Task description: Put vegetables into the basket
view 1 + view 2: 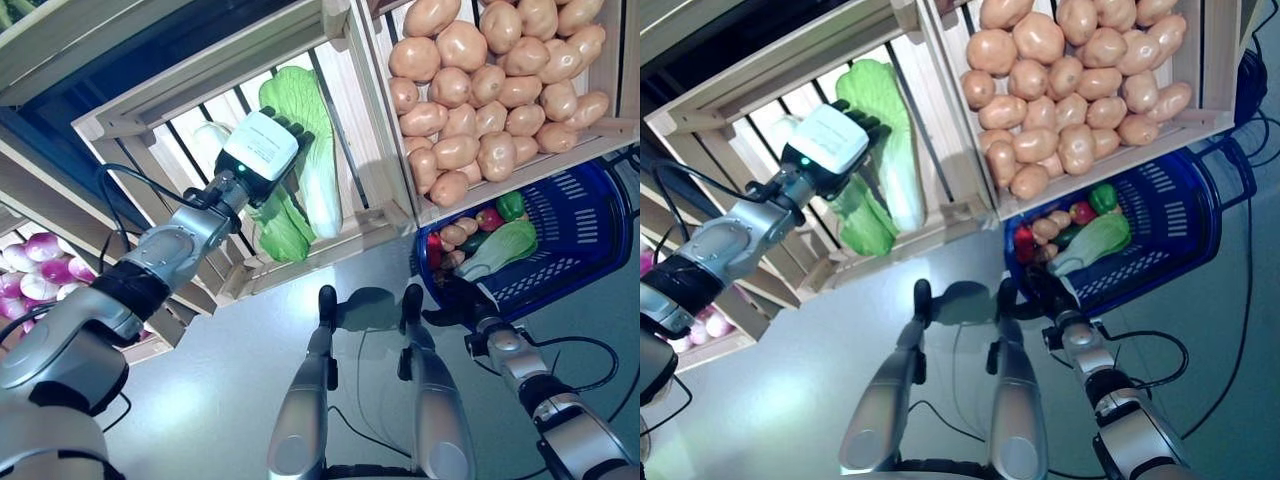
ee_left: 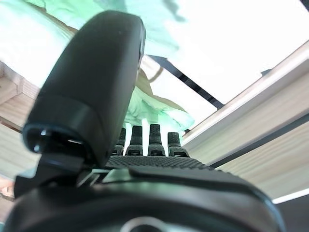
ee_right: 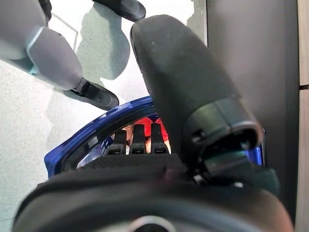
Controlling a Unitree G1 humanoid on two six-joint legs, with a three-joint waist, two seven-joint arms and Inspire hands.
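The left hand (image 1: 262,152) reaches into the wooden crate (image 1: 150,115) onto a cabbage (image 1: 305,140); its fingers are spread, not gripping. Right of that crate, the blue basket (image 1: 590,235) holds another cabbage (image 1: 500,250), the right hand (image 1: 462,302) open at its rim. No legible writing.

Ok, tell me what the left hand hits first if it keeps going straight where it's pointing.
Most likely the cabbage in the slatted wooden crate: the left hand reaches into that crate with its fingers toward the green leaves. Depth is unclear, so contact may already exist.
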